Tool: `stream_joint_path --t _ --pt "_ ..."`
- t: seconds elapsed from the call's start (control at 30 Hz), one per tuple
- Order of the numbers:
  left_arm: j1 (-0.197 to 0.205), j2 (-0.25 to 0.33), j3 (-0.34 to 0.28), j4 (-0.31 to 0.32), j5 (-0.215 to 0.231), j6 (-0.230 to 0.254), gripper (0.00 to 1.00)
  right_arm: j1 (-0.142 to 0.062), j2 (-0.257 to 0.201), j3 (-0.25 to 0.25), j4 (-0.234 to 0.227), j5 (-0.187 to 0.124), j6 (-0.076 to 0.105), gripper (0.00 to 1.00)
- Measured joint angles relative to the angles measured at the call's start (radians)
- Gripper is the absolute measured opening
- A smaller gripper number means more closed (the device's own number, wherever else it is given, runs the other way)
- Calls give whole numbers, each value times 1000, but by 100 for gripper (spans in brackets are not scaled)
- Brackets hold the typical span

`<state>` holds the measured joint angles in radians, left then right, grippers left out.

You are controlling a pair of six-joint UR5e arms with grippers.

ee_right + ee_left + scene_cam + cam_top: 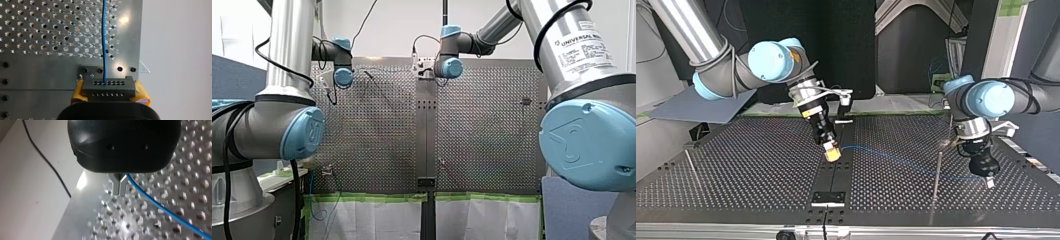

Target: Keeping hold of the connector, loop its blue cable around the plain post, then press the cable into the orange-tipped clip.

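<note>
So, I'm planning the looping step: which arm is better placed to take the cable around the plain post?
Left. My left gripper is at the cable beside the post, in the top view. My right gripper is mid-table, shut on the connector, which it must keep.

Both arms reach in, pincers angled downward.
Right pincer (pixel 832 154) yellow pads (pixel 141 93) clamped on connector (pixel 107 88); left pincer (pixel 990 183) metal fingers (pixel 116 186) pressed together.

My right pincer's (pixel 108 92) body hides the connector's (pixel 107 86) lower part. Heading four o'clock from my left pincer (pixel 119 192), the blue cable (pixel 160 206) is cut off at the left wrist view's edge.
</note>
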<state>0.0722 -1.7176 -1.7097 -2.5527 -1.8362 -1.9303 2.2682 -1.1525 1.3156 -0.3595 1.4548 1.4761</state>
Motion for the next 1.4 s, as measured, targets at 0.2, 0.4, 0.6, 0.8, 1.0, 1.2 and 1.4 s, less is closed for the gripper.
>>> stream_joint_path --t 0.2,0.4,0.6,0.8,1.0,1.2,1.4 --pt "29 -25 0 20 47 -14 2 -3 12 0 -2 4 -3 0" --pt "18 -35 0 20 74 -15 2 -3 18 1 -4 8 -1 0" --pt "4 -37 -1 12 97 -16 4 1 29 1 2 26 -4 0" --pt "-6 -56 -3 -6 77 -15 4 3 56 2 27 41 -10 0" --pt "-14 -109 -12 -13 76 0 8 3 67 3 39 48 -13 0" --pt "-26 -137 -15 -15 80 4 29 10 105 4 49 75 -21 0" --pt "-32 -139 -15 -12 119 -19 59 18 142 14 49 90 -31 0"
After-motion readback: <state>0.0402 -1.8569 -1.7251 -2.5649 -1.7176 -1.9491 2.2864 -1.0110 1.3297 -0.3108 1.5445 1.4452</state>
